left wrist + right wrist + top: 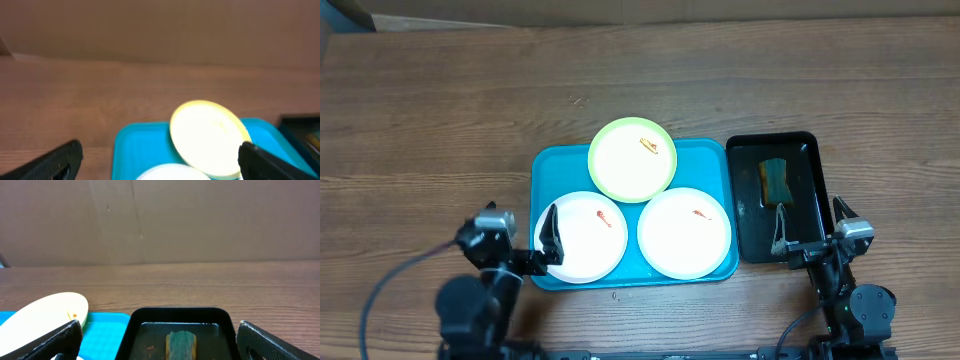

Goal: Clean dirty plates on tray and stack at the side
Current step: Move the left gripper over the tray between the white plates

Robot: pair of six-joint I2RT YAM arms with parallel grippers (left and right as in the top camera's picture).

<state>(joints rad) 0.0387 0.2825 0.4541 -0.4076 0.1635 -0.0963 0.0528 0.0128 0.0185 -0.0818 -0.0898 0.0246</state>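
Beside the tray (548, 165) sits a black tray (802, 195) with sponge (776, 180) — left claw (160, 162), right claw (810, 228) gape empty.

Quick tally: three plates on one turquoise tray (550, 170), so one yellow-green plate (632, 165) at 12 o'clock and two white, the first white plate (585, 240) at 7 and the second white plate (685, 235) at 5. Also one black tray (805, 200) with one sponge (775, 180) in it. Plus two grippers, the left gripper (160, 146) and the right gripper (159, 325).

Three red-smeared plates (632, 160) flat on turquoise tray (552, 166)
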